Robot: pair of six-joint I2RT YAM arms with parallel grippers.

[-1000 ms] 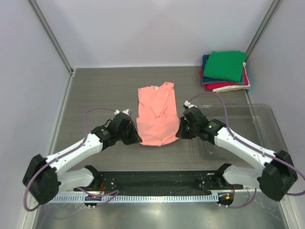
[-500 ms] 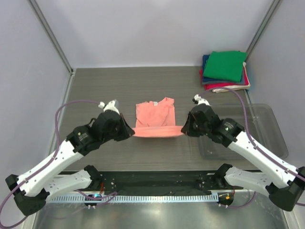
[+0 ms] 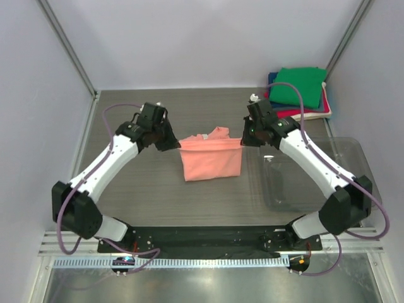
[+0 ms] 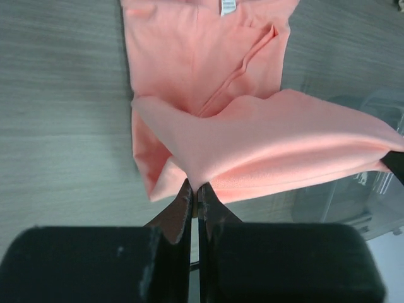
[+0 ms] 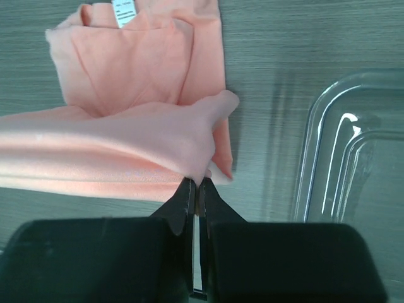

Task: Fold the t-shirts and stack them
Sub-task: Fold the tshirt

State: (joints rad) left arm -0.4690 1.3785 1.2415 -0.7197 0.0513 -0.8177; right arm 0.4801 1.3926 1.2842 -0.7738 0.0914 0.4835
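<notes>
A salmon-pink t-shirt (image 3: 210,160) lies in the middle of the table, its lower half lifted and carried over its upper half toward the collar. My left gripper (image 3: 177,144) is shut on the shirt's left hem corner (image 4: 189,173). My right gripper (image 3: 243,140) is shut on the right hem corner (image 5: 201,169). The held edge is stretched between them above the cloth. The white neck label (image 5: 125,12) shows at the far end, also in the left wrist view (image 4: 228,6). A stack of folded shirts, green (image 3: 299,85) on top, sits at the back right.
A clear plastic tray (image 3: 319,180) lies on the table at the right, beside the shirt; its rim shows in the right wrist view (image 5: 328,120). Metal frame posts stand at the back corners. A black rail runs along the near edge.
Both grippers have carried the shirt's hem away from the near side toward the collar, doubling the shirt over itself. Both arms have stretched farther out.
</notes>
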